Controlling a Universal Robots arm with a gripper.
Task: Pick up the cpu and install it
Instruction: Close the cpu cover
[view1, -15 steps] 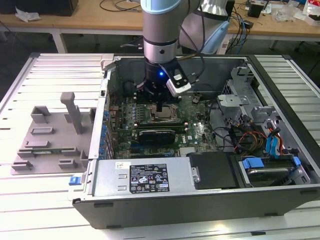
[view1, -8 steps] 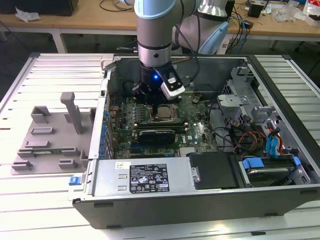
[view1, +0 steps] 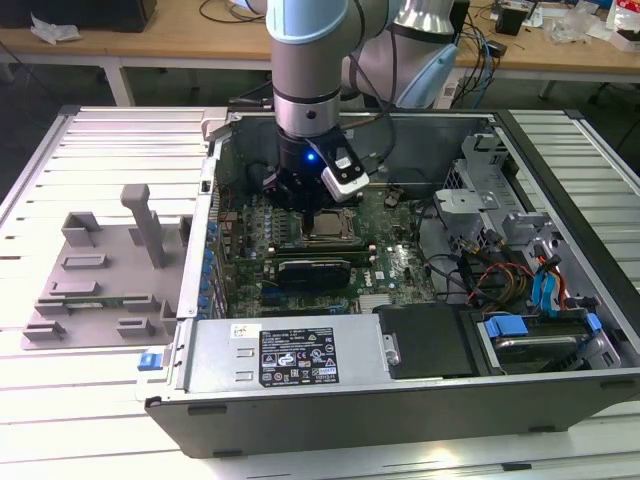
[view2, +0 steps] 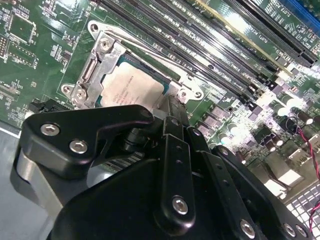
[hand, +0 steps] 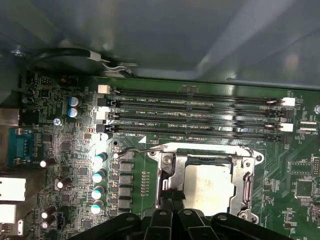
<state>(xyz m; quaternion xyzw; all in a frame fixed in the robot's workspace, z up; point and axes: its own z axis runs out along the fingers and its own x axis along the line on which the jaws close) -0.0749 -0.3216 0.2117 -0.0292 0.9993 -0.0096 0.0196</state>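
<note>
gripper (view1: 320, 212) low over socket (hand: 248, 175) inside case (view1: 300, 420), likely plumb for a straight drop-in | cpu (hand: 210, 187) lies flat in socket, square to its frame | grip width: closed

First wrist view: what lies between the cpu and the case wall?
Next to the cpu, the socket's metal frame, then long dark memory slots side by side before the case wall, in the first wrist view.
</note>
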